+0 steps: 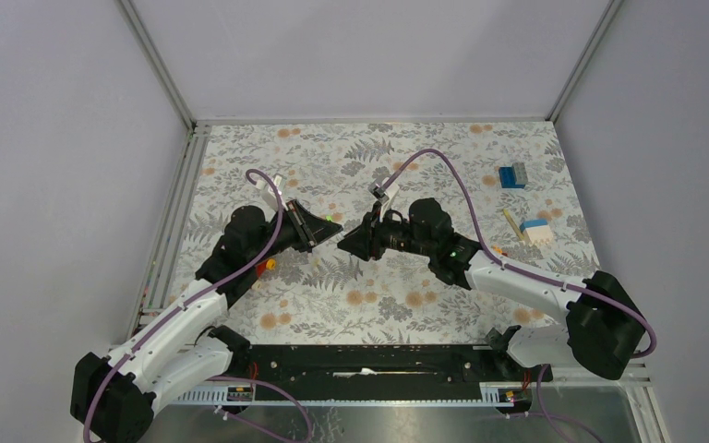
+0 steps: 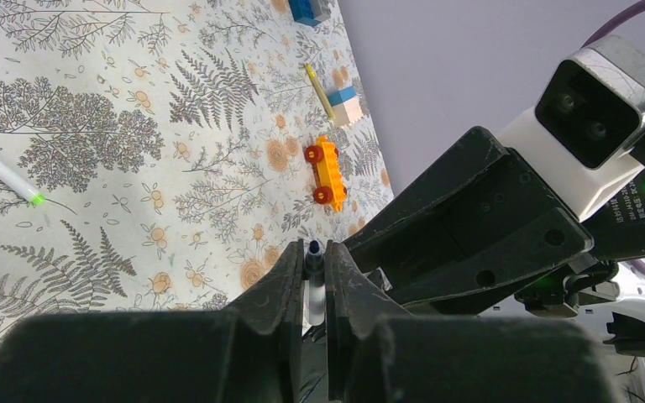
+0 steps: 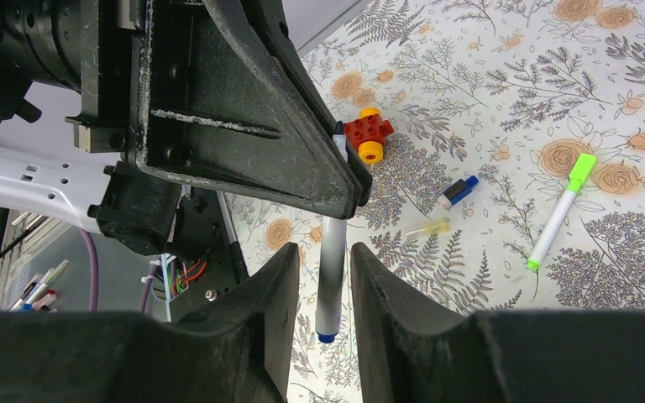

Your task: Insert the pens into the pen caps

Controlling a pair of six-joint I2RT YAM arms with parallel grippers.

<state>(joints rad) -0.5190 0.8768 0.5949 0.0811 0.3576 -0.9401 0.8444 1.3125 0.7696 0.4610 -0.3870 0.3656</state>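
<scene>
My left gripper (image 2: 313,252) is shut on a white pen (image 2: 314,290) whose dark blue end pokes past the fingertips. In the right wrist view that same pen (image 3: 330,277) hangs between the fingers of my open right gripper (image 3: 323,252), with a gap on each side. The two grippers meet tip to tip mid-table, left gripper (image 1: 318,229) facing right gripper (image 1: 351,242). A dark blue cap (image 3: 458,191) and a clear yellowish cap (image 3: 428,228) lie on the floral mat. A white pen with a bright green cap (image 3: 558,214) lies beside them. A tan pen (image 2: 319,91) lies far right.
A red brick with yellow wheels (image 3: 368,134) sits near the left arm. An orange toy car (image 2: 326,172), a blue-and-white brick (image 1: 535,231) and a blue brick (image 1: 512,175) lie on the right side of the mat. Grey walls enclose the table.
</scene>
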